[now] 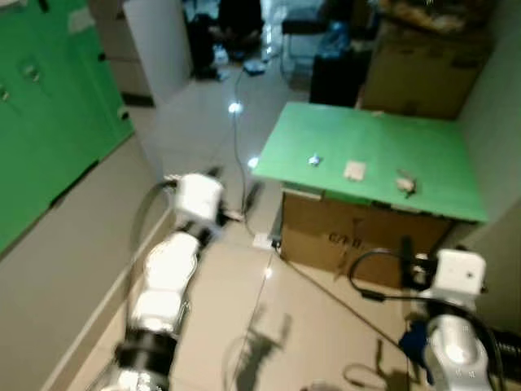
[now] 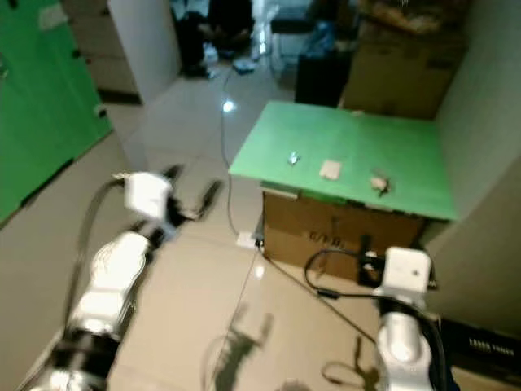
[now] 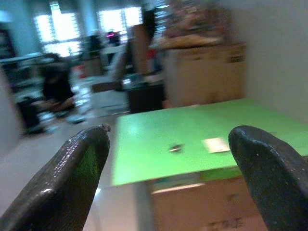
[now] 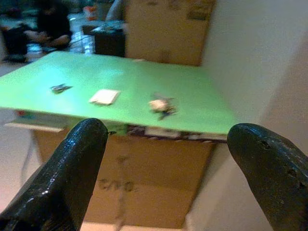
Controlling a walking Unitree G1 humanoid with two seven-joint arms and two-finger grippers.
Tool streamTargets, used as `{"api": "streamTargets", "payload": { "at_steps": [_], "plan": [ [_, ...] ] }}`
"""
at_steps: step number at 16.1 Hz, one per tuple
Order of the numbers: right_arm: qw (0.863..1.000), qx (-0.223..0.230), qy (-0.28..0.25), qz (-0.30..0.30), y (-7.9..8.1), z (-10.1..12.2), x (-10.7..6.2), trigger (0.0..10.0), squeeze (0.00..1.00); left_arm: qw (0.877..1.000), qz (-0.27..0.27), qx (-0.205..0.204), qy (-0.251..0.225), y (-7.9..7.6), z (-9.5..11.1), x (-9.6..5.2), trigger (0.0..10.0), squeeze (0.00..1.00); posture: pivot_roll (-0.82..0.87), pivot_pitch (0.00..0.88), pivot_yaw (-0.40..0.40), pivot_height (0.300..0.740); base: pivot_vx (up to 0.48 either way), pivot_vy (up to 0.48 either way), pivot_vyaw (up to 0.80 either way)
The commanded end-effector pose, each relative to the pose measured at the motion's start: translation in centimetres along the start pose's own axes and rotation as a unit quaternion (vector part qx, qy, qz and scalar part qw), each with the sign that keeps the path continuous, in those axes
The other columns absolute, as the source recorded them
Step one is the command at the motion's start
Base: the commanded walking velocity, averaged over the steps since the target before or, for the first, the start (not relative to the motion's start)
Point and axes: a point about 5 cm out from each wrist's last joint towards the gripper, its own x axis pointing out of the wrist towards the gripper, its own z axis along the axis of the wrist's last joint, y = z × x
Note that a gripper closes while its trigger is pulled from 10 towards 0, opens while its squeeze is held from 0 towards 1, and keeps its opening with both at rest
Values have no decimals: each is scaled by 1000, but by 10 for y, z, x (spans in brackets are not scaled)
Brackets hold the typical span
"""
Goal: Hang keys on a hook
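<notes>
A green tabletop [image 1: 383,147] lies on a cardboard box [image 1: 358,240] ahead of me. On it sit a small dark metal clump [image 1: 313,160], a white card [image 1: 354,170] and a beige-and-dark clump [image 1: 404,185]; blur keeps me from telling which is the keys. My left gripper [image 2: 191,183] is raised over the floor left of the table, open and empty. My right gripper [image 4: 166,139] hovers in front of the box, higher than the table's near edge, open and empty, aimed at the beige clump [image 4: 161,105].
A green wall panel [image 1: 41,122] with small blurred fittings runs along the left. A cable [image 1: 238,147] trails over the tiled floor. Large cardboard boxes [image 1: 423,65] stand behind the table, a pale wall [image 1: 501,122] to its right. A person [image 3: 55,86] sits far back.
</notes>
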Motion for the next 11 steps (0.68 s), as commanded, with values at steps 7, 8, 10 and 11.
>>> {"api": "streamTargets", "payload": {
  "at_steps": [7,8,10,11],
  "plan": [
    [1000,17,24,2,7,-11,-10,10000,1000,993,88,-34,71,15,-18,-17,10000,0,-159,0,88,740,0,0,0],
    [1000,17,24,2,7,-11,-10,10000,1000,994,79,-42,67,14,-18,-16,10000,0,-159,0,88,740,0,0,0],
    [1000,18,20,7,11,-8,-10,10000,1000,993,80,-43,75,13,-21,-11,10000,0,-163,0,95,740,450,0,0],
    [1000,21,21,6,11,-7,-9,10000,1000,993,79,-47,80,13,-23,-11,10000,0,-167,0,100,740,454,0,0]
  ]
}}
